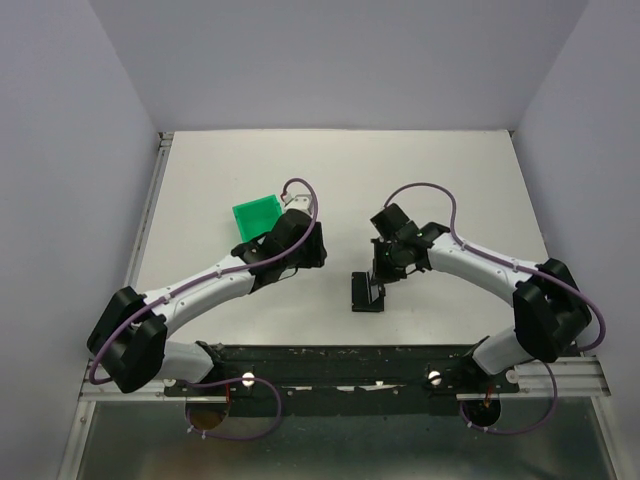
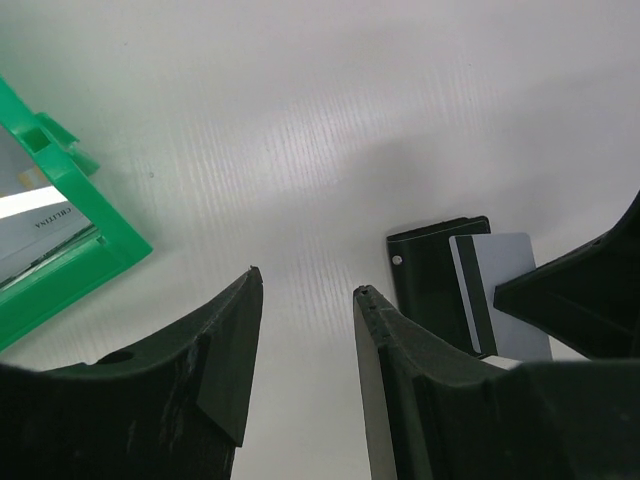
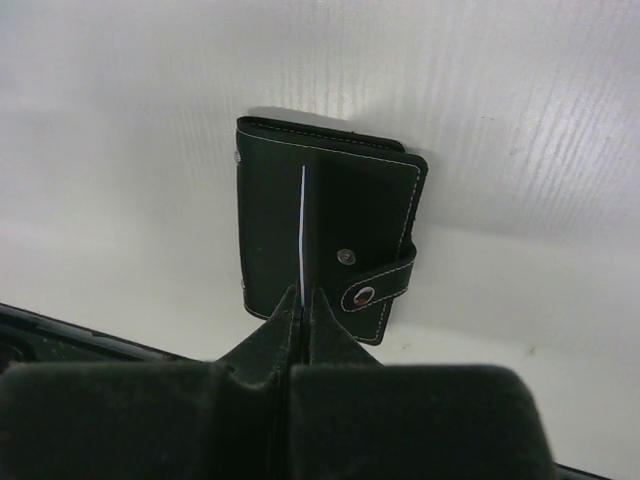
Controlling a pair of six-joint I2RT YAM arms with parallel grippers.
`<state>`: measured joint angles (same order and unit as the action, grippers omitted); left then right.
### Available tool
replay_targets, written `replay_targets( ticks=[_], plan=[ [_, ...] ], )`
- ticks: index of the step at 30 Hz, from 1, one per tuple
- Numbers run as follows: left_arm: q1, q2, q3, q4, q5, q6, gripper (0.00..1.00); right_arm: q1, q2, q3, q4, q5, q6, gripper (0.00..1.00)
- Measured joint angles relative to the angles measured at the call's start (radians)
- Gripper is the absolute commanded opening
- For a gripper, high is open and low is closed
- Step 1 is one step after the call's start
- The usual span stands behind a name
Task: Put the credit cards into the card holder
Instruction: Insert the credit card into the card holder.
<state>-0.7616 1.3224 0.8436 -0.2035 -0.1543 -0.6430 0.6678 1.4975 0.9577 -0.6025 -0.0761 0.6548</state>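
Note:
The black card holder (image 3: pixel 350 200) lies on the table, its strap with a stud to the right; it also shows in the top view (image 1: pixel 367 292) and the left wrist view (image 2: pixel 430 285). My right gripper (image 3: pixel 303 295) is shut on a silvery-grey credit card (image 3: pixel 302 220), seen edge-on over the holder's middle. From the left wrist view the card (image 2: pixel 505 290) shows a dark stripe and stands against the holder. My left gripper (image 2: pixel 305 280) is open and empty above bare table, between the holder and the green bin. More cards (image 2: pixel 35 225) lie in the bin.
The green plastic bin (image 1: pixel 258 213) sits at the left of the table, close behind the left wrist; its wall shows in the left wrist view (image 2: pixel 90 265). A dark rail (image 1: pixel 330 360) runs along the near edge by the arm bases.

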Motion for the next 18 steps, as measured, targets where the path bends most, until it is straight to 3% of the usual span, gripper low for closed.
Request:
replay_targets(
  ticks=[11, 18],
  plan=[
    [0.000, 0.002, -0.012, 0.005, 0.000, -0.001, 0.55, 0.007, 0.004, 0.024, -0.144, 0.202, 0.029, 0.01],
    [0.000, 0.018, -0.012, 0.024, 0.001, -0.001, 0.54, 0.007, -0.010, -0.010, -0.178, 0.249, 0.054, 0.01]
  ],
)
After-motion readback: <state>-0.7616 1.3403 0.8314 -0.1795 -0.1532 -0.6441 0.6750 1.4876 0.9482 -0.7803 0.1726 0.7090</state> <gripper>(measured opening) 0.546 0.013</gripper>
